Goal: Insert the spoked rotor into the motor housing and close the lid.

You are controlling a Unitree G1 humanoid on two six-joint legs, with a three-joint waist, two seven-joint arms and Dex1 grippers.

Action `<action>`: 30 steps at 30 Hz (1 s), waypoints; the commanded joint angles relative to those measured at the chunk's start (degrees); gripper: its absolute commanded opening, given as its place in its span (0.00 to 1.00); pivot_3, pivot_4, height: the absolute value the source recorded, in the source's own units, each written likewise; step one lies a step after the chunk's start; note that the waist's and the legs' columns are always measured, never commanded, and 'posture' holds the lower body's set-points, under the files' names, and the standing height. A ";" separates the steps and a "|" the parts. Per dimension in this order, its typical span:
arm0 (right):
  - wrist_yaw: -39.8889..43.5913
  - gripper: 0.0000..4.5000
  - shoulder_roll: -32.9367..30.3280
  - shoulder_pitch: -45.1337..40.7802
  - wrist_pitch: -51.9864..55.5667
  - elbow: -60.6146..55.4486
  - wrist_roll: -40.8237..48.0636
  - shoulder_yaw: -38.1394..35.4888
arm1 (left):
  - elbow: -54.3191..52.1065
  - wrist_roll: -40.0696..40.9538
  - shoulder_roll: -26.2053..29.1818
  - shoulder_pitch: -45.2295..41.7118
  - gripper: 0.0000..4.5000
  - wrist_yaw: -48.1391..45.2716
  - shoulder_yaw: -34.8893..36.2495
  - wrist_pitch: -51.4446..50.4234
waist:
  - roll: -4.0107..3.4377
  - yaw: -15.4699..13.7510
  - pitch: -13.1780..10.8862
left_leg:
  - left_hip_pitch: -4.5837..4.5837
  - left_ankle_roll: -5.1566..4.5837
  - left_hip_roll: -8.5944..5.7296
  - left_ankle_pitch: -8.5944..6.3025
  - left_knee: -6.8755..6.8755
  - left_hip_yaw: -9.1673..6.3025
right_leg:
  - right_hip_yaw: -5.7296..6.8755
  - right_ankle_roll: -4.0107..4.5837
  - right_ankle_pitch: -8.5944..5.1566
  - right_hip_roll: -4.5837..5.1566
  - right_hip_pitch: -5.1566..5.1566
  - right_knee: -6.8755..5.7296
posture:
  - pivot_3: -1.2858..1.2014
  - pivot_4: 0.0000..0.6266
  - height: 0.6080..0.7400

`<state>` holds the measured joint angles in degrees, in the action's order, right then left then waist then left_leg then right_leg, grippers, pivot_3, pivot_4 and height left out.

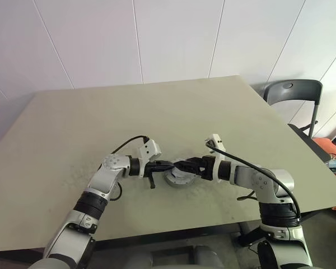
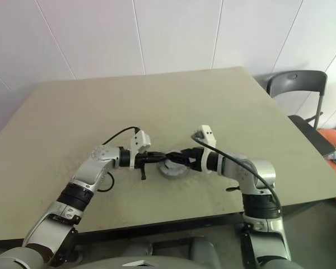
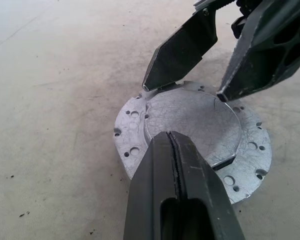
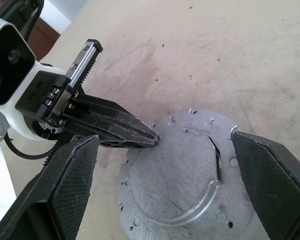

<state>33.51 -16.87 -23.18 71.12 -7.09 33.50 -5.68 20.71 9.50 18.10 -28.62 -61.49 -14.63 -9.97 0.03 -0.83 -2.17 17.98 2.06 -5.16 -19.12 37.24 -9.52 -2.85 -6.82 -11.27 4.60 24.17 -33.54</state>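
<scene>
While both arms reach toward the middle of the beige desk [image 1: 157, 112], the left gripper [image 1: 169, 165] comes in from the left with its two black fingers [image 3: 177, 190] pressed together into a single point, holding nothing. In the left wrist view that closed tip hangs over the near edge of a round silver-grey metal motor housing, which stands on the desk with the lid as its raised circular centre and a flange dotted with small holes facing up; whether the tip actually touches the metal cannot be told. From the right wrist view the same closed tip [image 4: 140, 135] ends just at the housing's rim. Next to the right, the housing [image 1: 178, 178] sits between the two grippers, near the desk's front edge. Farther right, the right gripper [image 1: 182, 166] points back toward the left one, its fingers [image 4: 270, 185] spread wide. In the right wrist view they straddle the housing [image 4: 180, 180], one finger off each side of it, apart from its rim. Seen from the left wrist, the tips of those spread fingers [image 3: 182, 52] hover just above the far edge of the housing. A dark grey chair [image 1: 294, 92] stands beyond the desk's far right corner.
</scene>
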 commanded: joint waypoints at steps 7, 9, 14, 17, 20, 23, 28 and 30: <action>1.19 1.00 -4.44 2.94 4.38 -1.56 5.16 -1.82 | 0.50 -0.53 -0.72 0.85 0.00 -0.75 -0.74 0.39 | 0.00 -0.01 0.02 | 0.00 0.00 -0.02 0.00 0.01 -0.01 | -0.01 -0.06 0.04 0.03 -0.02 0.02 | 0.52 0.00 1.00; 0.54 1.00 -5.06 3.80 5.78 -1.79 5.41 -1.40 | 0.93 -0.65 -0.68 0.42 0.00 -0.88 -0.72 0.44 | -0.01 0.03 0.05 | -0.01 0.00 -0.01 0.00 0.02 0.00 | -0.01 -0.06 0.04 0.02 -0.04 0.02 | 0.52 0.00 1.00; -1.89 1.00 -3.07 4.64 11.64 -2.24 7.96 -2.61 | 2.21 -0.92 -0.72 -0.51 0.00 -1.17 -0.61 0.84 | -0.05 0.04 0.08 | -0.27 -0.01 -0.01 -0.01 -0.03 0.00 | 0.00 -0.16 -0.03 0.02 -0.31 0.04 | 0.52 0.00 1.00; -3.33 1.00 -0.78 4.64 14.89 -2.30 9.15 -3.65 | 3.78 -1.09 -0.69 -1.25 0.00 -1.39 -0.43 1.60 | -0.06 0.07 0.09 | -0.52 -0.03 0.01 -0.02 -0.11 -0.03 | 0.03 -0.30 -0.12 0.00 -0.59 0.13 | 0.52 0.00 1.00; -4.99 1.00 1.30 4.39 17.40 -2.53 9.57 -4.47 | 1.20 -1.03 -0.31 0.49 0.00 -1.11 -0.74 1.29 | -0.10 0.28 0.19 | -0.57 -0.05 0.02 -0.03 -0.11 -0.02 | 0.02 -0.31 -0.12 0.00 -0.62 0.15 | 0.52 0.00 1.00; -5.66 1.00 1.66 4.12 17.80 -1.76 9.30 -5.25 | -0.61 -0.91 0.11 1.50 0.00 -0.94 -0.79 0.78 | -0.13 0.30 0.26 | -0.59 -0.06 0.05 -0.04 -0.16 -0.03 | 0.02 -0.30 -0.12 -0.02 -0.60 0.14 | 0.52 0.00 1.00; -9.79 1.00 2.75 2.93 17.14 0.57 6.18 -7.48 | -1.55 -0.67 0.47 1.54 0.00 -1.06 -0.61 0.01 | -0.13 0.31 0.31 | -0.61 -0.06 0.05 -0.04 -0.16 -0.03 | 0.02 -0.30 -0.12 -0.03 -0.62 0.12 | 0.52 0.00 1.00; -10.63 1.00 3.14 2.35 15.94 1.15 5.84 -8.40 | -0.85 -0.67 0.38 0.83 0.00 -1.21 -0.56 -0.04 | -0.12 0.46 0.36 | -0.64 -0.05 0.06 -0.04 -0.15 -0.02 | 0.02 -0.31 -0.12 -0.04 -0.65 0.11 | 0.52 0.00 1.00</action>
<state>24.78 -14.50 -21.49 85.23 -9.11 40.81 -15.33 20.01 9.32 18.15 -27.24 -62.26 -14.71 -9.66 -0.09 -0.37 -1.81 17.32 2.01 -5.10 -19.16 37.10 -9.55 -2.84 -7.13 -11.40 4.55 23.45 -33.45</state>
